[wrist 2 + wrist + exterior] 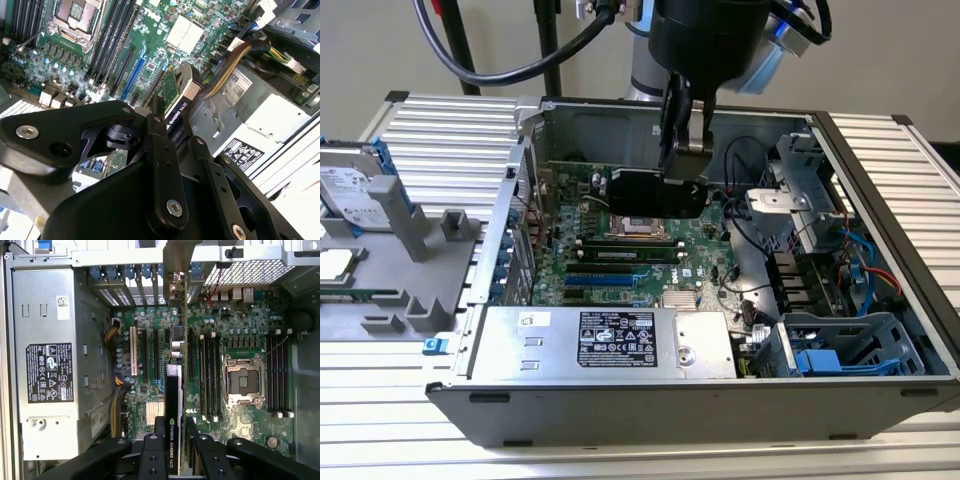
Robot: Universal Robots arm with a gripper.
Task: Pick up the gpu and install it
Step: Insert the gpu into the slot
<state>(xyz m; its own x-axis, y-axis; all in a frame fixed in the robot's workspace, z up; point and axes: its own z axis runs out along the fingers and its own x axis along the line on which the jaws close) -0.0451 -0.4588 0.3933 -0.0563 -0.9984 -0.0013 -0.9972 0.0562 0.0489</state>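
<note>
The gpu [655, 192] hangs inside the open computer case, above the green motherboard [620, 265], with its black cooler face toward the exterior view. My gripper [682, 150] is shut on its upper edge. In the first wrist view the gpu [173, 405] shows edge-on, its silver bracket [176, 270] pointing at the case's rear slot openings, and my gripper [174, 440] clamps it from both sides. It hovers over the expansion slots [155, 355] beside the memory slots. In the second wrist view the gpu [180, 100] sticks out past my fingers [162, 150], clear of the board [150, 50].
A silver power supply [610, 340] lines the case's near side. The square CPU socket [638, 225] lies just behind the card. A drive cage with blue clips [840, 345] and cables fill the exterior view's right. A hard drive [350, 185] and a grey fixture [400, 270] lie outside on the left.
</note>
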